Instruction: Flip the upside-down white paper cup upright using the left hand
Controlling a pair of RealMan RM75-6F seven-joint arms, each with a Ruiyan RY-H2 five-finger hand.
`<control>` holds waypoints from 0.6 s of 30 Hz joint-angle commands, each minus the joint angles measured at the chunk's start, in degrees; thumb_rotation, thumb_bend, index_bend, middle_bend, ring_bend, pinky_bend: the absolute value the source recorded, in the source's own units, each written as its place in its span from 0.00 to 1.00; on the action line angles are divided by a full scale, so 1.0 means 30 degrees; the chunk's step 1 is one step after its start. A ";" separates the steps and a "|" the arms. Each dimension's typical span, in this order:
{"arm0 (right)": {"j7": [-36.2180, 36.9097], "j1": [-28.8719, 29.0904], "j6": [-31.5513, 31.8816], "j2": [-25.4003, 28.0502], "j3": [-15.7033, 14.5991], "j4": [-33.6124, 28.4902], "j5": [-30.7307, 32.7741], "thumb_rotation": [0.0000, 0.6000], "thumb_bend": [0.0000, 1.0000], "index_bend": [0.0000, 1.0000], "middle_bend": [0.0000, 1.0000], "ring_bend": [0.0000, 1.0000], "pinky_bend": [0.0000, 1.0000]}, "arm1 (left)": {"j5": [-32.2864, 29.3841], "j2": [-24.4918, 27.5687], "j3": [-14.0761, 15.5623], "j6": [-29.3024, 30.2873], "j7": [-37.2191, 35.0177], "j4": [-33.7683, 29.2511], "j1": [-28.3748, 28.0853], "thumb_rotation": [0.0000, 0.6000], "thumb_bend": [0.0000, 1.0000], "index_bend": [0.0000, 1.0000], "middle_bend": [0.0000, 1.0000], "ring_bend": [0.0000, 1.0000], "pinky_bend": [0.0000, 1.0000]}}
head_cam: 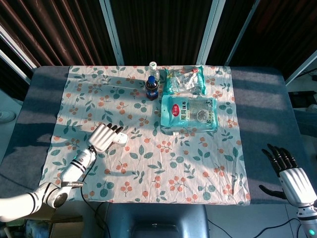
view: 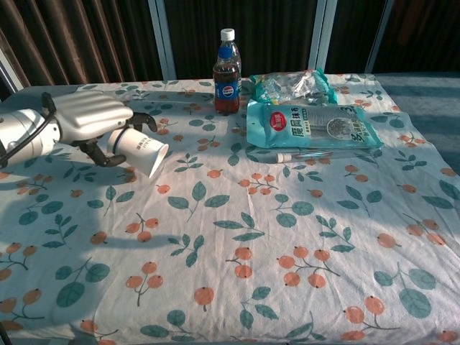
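Over at about 9 o'clock on the flower-print tablecloth: left hand, silver and black, wrapped around the white paper cup, fingers curled over and under its base end. Holding it tipped on its side up off the cloth, open mouth aimed toward 4 o'clock in the chest view (so neither upside-down nor upright at this point). Same pair seen from the head view as left hand with the cup poking out past the fingertips.

Moving toward the middle, at roughly 12 o'clock near the far edge of the cloth: a dark cola bottle with a blue label and blue cap, standing upright. Well apart from the cup.

Just to the 3 o'clock side of the bottle: a clear crinkly bag with teal edges, and lying right in front of it, touching or overlapping its near edge, a flat teal packet of wipes with a red logo and Chinese print. Thin clear tube-like thing along the packet's near edge, too small to make out.

Way off at 4 o'clock, past the cloth's corner in the head view only: right hand, black fingers spread apart, holding nothing, hanging beside the grey table.
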 commanded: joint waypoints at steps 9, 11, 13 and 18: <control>-0.0040 0.0005 -0.0076 0.0043 -0.0054 -0.0044 0.0013 1.00 0.06 0.00 0.00 0.00 0.18 | -0.1281 -0.1584 -0.0577 -0.1201 -0.2186 0.2013 0.0555 1.00 0.45 0.12 0.34 0.40 0.58; -0.0031 -0.0012 -0.0053 0.0042 -0.0072 -0.0031 -0.0006 1.00 0.06 0.00 0.00 0.00 0.18 | -0.1391 -0.1663 -0.0526 -0.1320 -0.1991 0.2148 0.0560 1.00 0.44 0.08 0.31 0.36 0.56; -0.0023 -0.0002 -0.0063 0.0039 -0.0072 -0.0015 -0.0011 1.00 0.06 0.00 0.00 0.00 0.18 | -0.1620 -0.1620 -0.0466 -0.1518 -0.1589 0.2179 0.0533 1.00 0.44 0.02 0.25 0.30 0.52; -0.0045 -0.0005 -0.0074 0.0038 -0.0099 -0.0009 -0.0035 1.00 0.06 0.00 0.00 0.00 0.18 | -0.2902 -0.1153 -0.0466 -0.2065 -0.0042 0.1504 0.0373 1.00 0.44 0.00 0.11 0.14 0.38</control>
